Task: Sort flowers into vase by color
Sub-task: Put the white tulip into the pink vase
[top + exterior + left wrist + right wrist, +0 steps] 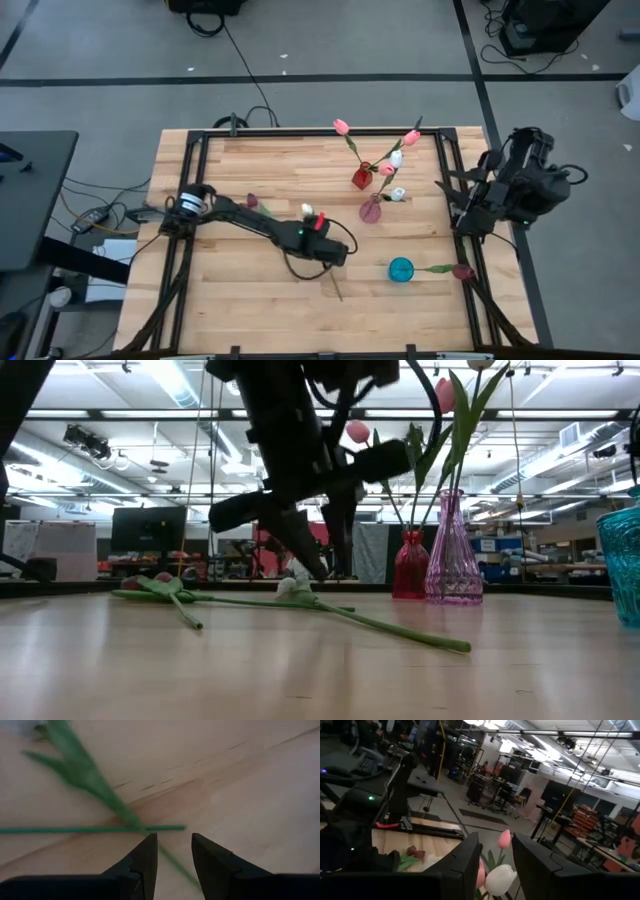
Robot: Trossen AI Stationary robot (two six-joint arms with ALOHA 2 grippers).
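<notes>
Pale butcher-block wood for the table (250, 300), smooth and satin, grain streaks plain just ahead of the left gripper (172, 851). Matt black plastic fingers (145, 857). Thin plastic-looking green stem (90, 829) crossing before them. Clear glossy glass: red vase (410, 565), pink vase (453, 555), teal vase (622, 565), all beyond that claw. Black metal frame (195, 165).

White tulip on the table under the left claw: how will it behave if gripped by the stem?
Probably light and floppy: the white tulip has a long thin stem lying flat, so the head end may droop. The stem looks smooth and narrow between the left claw fingers, so it could slip or twist. It crosses another stem, which might drag along.
</notes>
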